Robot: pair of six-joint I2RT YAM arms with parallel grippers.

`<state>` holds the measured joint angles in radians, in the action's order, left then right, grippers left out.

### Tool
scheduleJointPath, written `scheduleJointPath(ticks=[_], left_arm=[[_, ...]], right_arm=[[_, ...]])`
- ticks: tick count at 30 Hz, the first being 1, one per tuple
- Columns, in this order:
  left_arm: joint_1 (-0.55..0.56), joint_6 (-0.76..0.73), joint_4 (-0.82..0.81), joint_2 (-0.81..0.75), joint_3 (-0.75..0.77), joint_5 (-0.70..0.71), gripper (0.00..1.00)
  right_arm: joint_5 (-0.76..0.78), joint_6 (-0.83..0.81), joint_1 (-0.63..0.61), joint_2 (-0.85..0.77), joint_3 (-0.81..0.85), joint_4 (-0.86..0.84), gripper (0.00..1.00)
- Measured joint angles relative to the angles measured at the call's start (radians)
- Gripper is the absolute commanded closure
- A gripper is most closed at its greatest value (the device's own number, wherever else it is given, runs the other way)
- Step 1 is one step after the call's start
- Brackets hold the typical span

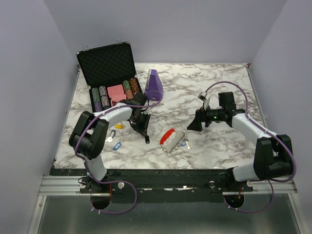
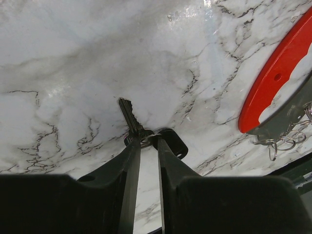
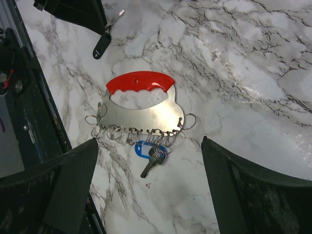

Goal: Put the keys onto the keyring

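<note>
The keyring [image 1: 168, 135] lies mid-table: a red plastic arc [image 3: 140, 83] on a silvery plate [image 3: 141, 113] with a row of small rings. One silver key with a blue tag [image 3: 150, 155] hangs on it. My left gripper [image 1: 144, 130] is slightly open around the slim black key [image 2: 127, 113] at its ring, just left of the keyring [image 2: 275, 73], low over the table. The key's black tag [image 2: 173, 143] sticks out beside the fingers. My right gripper [image 1: 192, 126] is open and empty, right of the keyring. Loose keys with a yellow tag [image 1: 119, 126] and a blue tag [image 1: 117, 145] lie at the left.
An open black case [image 1: 109, 73] with poker chips stands at the back left. A purple object [image 1: 154, 85] stands beside it. The table's dark front edge [image 3: 29, 112] runs close to the keyring.
</note>
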<state>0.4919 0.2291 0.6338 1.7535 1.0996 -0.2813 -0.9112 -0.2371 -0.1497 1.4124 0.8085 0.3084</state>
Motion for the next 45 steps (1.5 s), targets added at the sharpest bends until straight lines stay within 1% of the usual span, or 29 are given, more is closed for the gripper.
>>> scheduleJointPath(ticks=[6, 9, 14, 16, 21, 26, 34, 35, 36, 38, 40, 42, 45], left_arm=[[0.000, 0.000, 0.000, 0.000, 0.000, 0.000, 0.76], [0.000, 0.000, 0.000, 0.000, 0.000, 0.000, 0.80], [-0.001, 0.000, 0.000, 0.000, 0.000, 0.000, 0.82], [-0.001, 0.000, 0.000, 0.000, 0.000, 0.000, 0.86], [-0.001, 0.000, 0.000, 0.000, 0.000, 0.000, 0.91], [-0.004, 0.002, 0.000, 0.000, 0.000, 0.000, 1.00], [-0.013, 0.004, -0.005, -0.021, -0.004, -0.011, 1.00], [-0.013, 0.004, -0.006, -0.027, -0.005, -0.011, 0.99], [-0.013, 0.004, -0.009, -0.032, -0.006, -0.011, 0.94], [-0.013, 0.005, -0.015, -0.044, -0.013, -0.009, 0.80], [-0.015, 0.007, -0.019, -0.051, -0.016, -0.007, 0.70], [-0.019, 0.008, -0.024, -0.054, -0.016, -0.007, 0.66], [-0.024, 0.011, -0.027, -0.054, -0.016, -0.007, 0.66]], right_arm=[[0.000, 0.000, 0.000, -0.001, 0.000, 0.000, 0.05], [0.000, 0.000, 0.000, -0.001, 0.000, 0.000, 0.05], [0.000, 0.000, 0.000, -0.001, 0.000, 0.000, 0.05], [0.000, 0.000, 0.000, -0.001, 0.000, 0.000, 0.05], [0.000, 0.000, 0.000, -0.001, 0.000, 0.000, 0.05], [0.000, 0.000, 0.000, -0.001, 0.000, 0.000, 0.05], [0.000, 0.000, 0.000, -0.004, 0.000, 0.000, 0.05], [0.000, 0.000, 0.000, -0.005, 0.000, 0.000, 0.05], [0.000, 0.000, 0.000, -0.005, 0.000, 0.000, 0.05], [0.000, 0.000, 0.000, -0.006, 0.000, 0.001, 0.05], [0.000, 0.000, 0.000, -0.007, 0.000, 0.001, 0.05], [0.000, 0.000, 0.000, -0.008, 0.000, 0.001, 0.05], [0.000, -0.001, 0.000, -0.008, 0.000, 0.001, 0.05]])
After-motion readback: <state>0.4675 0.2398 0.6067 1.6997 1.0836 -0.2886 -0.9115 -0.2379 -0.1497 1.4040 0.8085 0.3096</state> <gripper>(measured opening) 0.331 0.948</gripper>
